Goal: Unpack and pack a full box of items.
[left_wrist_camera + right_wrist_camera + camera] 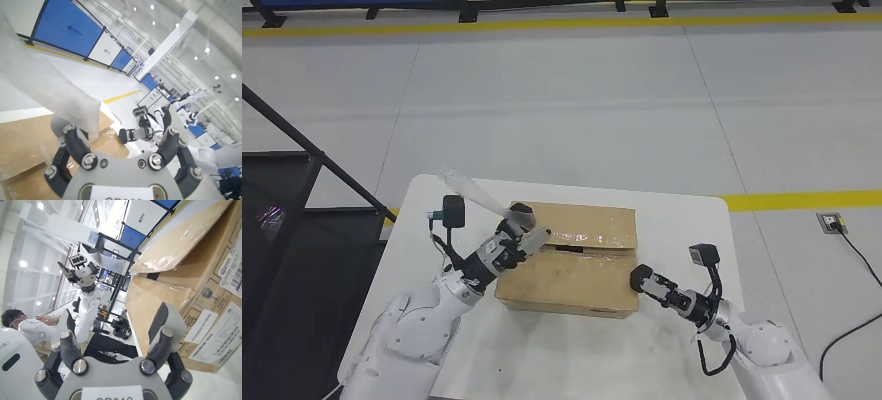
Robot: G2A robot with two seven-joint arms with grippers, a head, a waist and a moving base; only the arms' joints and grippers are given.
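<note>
in the top view the cardboard box [572,282] sits in the middle of the white table [682,225], its top flaps not quite shut, with a dark gap between them. the left gripper [525,232] hovers over the box's left end, and a pale translucent strip [477,192] runs from it toward the table's far left corner. the right gripper [642,278] is just beside the box's right end. in the left wrist view the left gripper [113,117] has its jaws wide apart; the strip [56,91] lies against one finger [56,123] and rises above the cardboard box [22,136], with the right gripper [122,136] farther off at the box's end. in the right wrist view the right gripper [113,311] is spread wide with nothing between its jaws, one finger [162,321] close against the labelled side of the cardboard box [208,275]; beyond it the left gripper [79,268] stands spread too, the strip [111,261] clinging to one finger
</note>
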